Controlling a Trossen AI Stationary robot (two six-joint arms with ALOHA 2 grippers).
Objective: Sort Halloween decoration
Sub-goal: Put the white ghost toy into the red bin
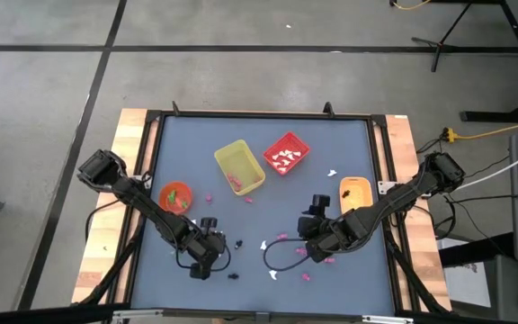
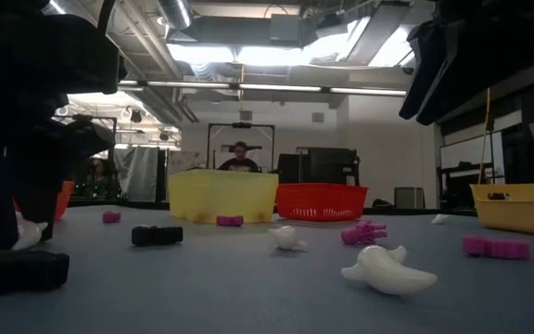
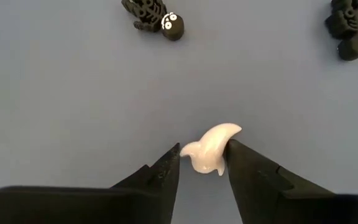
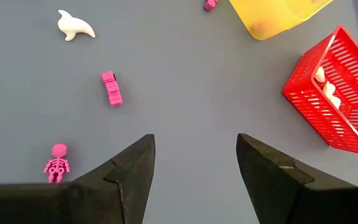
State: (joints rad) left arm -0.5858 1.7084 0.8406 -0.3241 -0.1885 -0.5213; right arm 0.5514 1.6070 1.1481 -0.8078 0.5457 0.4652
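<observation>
Left hand (image 3: 202, 167): low on worktop (image 1: 268, 171), near orange bowl (image 1: 174, 196), fingers flanking white ghost (image 3: 211, 149), one touching, not yet clamped.
Right hand (image 4: 194, 165): agape, empty, farther from bowl.
Black skeletons (image 3: 154, 17): beyond ghost.

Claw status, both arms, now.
Left claw: closing around a white ghost trinket, grip not yet certain.
Right claw: open, empty.

Two square bins stand on the table, one yellow bin (image 1: 239, 167) and one red bin (image 1: 286, 153), plus one orange bowl (image 1: 175, 196) and one orange tray (image 1: 355, 193). Two dark arms reach in. The left wrist view shows one white ghost (image 3: 209, 149) and two black skeletons (image 3: 154, 17).
</observation>
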